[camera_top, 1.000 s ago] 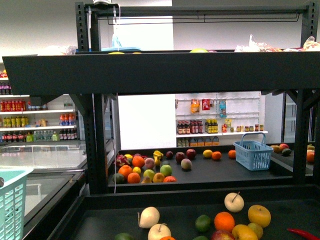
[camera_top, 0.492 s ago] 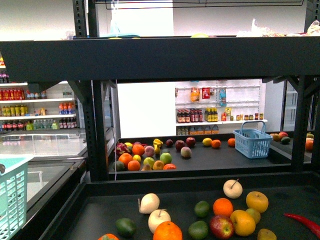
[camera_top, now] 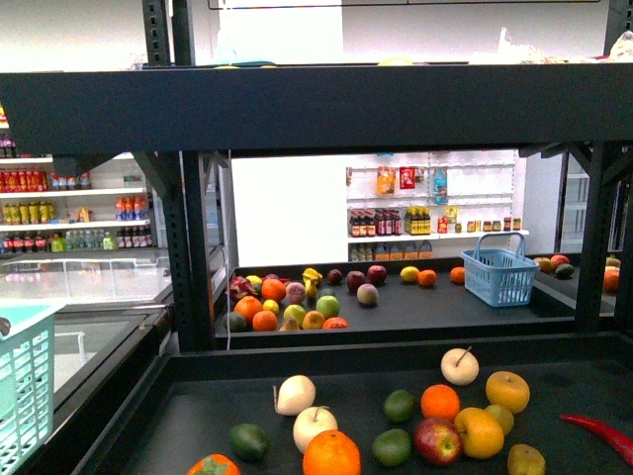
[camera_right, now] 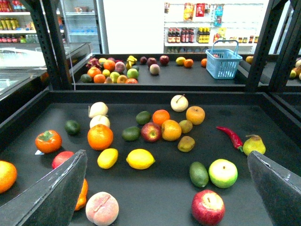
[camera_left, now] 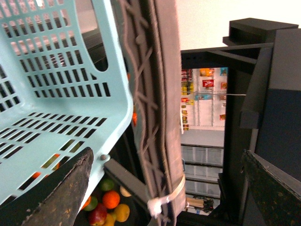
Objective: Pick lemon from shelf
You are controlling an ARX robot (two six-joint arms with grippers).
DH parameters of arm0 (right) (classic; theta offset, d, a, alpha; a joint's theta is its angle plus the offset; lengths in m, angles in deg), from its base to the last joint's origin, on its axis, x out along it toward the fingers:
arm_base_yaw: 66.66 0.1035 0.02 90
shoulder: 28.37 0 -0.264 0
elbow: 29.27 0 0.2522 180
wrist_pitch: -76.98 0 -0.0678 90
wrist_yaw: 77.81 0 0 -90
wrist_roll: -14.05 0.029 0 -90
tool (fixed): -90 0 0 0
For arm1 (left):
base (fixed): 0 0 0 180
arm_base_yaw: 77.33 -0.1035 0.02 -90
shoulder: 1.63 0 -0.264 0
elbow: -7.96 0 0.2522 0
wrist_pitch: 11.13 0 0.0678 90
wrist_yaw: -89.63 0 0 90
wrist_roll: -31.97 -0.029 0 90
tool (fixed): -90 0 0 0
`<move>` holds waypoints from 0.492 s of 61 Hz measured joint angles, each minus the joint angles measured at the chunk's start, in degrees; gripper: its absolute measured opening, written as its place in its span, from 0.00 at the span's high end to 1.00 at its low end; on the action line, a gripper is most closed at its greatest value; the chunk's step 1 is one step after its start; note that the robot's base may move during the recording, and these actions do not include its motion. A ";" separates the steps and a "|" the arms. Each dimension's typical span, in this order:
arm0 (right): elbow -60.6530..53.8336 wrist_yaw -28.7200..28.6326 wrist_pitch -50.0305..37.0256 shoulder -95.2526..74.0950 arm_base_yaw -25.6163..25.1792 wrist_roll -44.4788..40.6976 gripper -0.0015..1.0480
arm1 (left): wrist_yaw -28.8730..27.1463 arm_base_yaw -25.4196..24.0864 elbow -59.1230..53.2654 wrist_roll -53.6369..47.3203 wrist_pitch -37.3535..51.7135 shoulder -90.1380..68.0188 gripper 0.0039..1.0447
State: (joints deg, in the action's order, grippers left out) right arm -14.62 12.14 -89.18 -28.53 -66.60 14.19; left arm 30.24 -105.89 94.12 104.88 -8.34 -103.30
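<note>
Shelf [camera_right: 155, 197] tray, two lemons: lemon [camera_right: 107, 158] beside lemon [camera_right: 140, 159]. Left end effector [camera_left: 167, 153], right end effector [camera_right: 167, 153]: both released.

This is a grocery shop. A large black metal-framed tiered produce shelf [camera_top: 346, 109] fills the front view. Its flat lower tray carries loose fruit and vegetables [camera_right: 151, 132] laid out unpacked: apples, oranges, pears and a red chilli. Behind the shelf, a second black display tray [camera_top: 425, 319] bears another heap of fruit and a light blue plastic shopping basket [camera_top: 499, 279]. Further behind it, white wall racks [camera_top: 430, 259] hold rows of bottles and jars. To the shelf's left are more white racks of bottled drinks [camera_top: 79, 210] and a glass-topped chest cabinet [camera_top: 89, 292]. A pale turquoise slatted plastic basket [camera_top: 22, 396] sits just beside the shelf.
</note>
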 joint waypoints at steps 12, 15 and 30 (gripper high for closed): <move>0.00 0.02 0.00 0.00 0.00 0.02 0.02 | 1.14 0.22 4.35 3.02 5.84 -5.40 0.07; 0.00 0.00 0.00 0.00 0.00 0.02 0.02 | 1.09 0.39 5.51 3.37 5.90 -6.38 0.07; 0.00 0.02 0.02 0.00 0.00 0.02 0.02 | -0.35 1.44 10.88 3.48 4.24 -10.05 0.07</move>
State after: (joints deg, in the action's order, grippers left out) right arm -14.62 12.16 -89.16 -28.53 -66.60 14.21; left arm 29.89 -104.45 105.01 108.35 -4.10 -113.35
